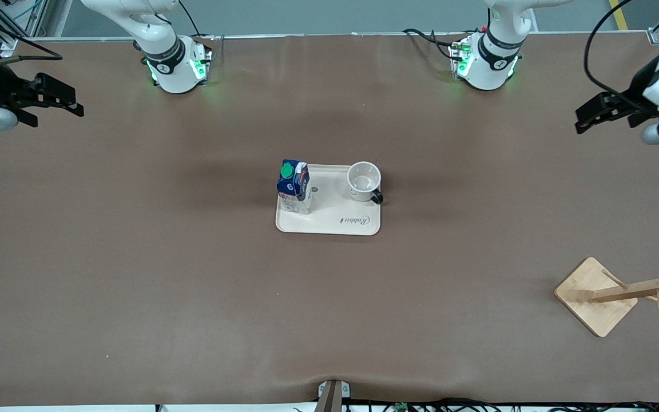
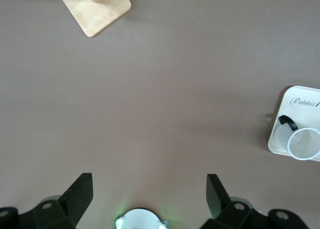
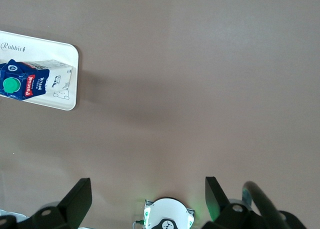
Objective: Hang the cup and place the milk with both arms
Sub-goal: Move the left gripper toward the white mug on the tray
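The white cup with a black handle stands upright on a cream tray in the middle of the table. The blue and white milk carton with a green cap stands on the same tray, toward the right arm's end. The cup also shows in the left wrist view, the milk in the right wrist view. My left gripper is open and empty, high over the left arm's end of the table. My right gripper is open and empty, high over the right arm's end.
A wooden cup rack with pegs stands on a square base, nearer the front camera toward the left arm's end; its base shows in the left wrist view. The two arm bases glow green along the table's edge.
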You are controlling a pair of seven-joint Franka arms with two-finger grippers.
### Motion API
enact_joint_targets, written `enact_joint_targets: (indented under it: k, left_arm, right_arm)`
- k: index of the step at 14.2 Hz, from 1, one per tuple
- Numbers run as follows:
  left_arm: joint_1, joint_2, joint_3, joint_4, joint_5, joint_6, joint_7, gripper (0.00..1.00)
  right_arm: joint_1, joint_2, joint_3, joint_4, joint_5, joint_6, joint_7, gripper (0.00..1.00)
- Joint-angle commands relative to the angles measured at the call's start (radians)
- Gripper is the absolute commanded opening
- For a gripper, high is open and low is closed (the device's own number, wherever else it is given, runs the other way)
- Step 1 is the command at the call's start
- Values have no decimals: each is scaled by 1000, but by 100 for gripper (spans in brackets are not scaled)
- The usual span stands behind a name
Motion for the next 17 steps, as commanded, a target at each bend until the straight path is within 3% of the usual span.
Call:
enact_joint_targets:
  k: [1, 5, 17]
  left_arm:
    - [5, -5, -36, -22, -19, -2, -62, 100]
    - [5, -14, -42, -70, -79, 27, -110, 100]
    - [6, -14, -246, -196, -81, 170, -427, 100]
  right_arm:
    - [-20, -2, 11, 2, 24, -4, 1, 100]
    - [-20, -2, 11, 2, 24, -4, 1, 100]
    - [-21, -1, 11, 3, 24, -4, 1, 100]
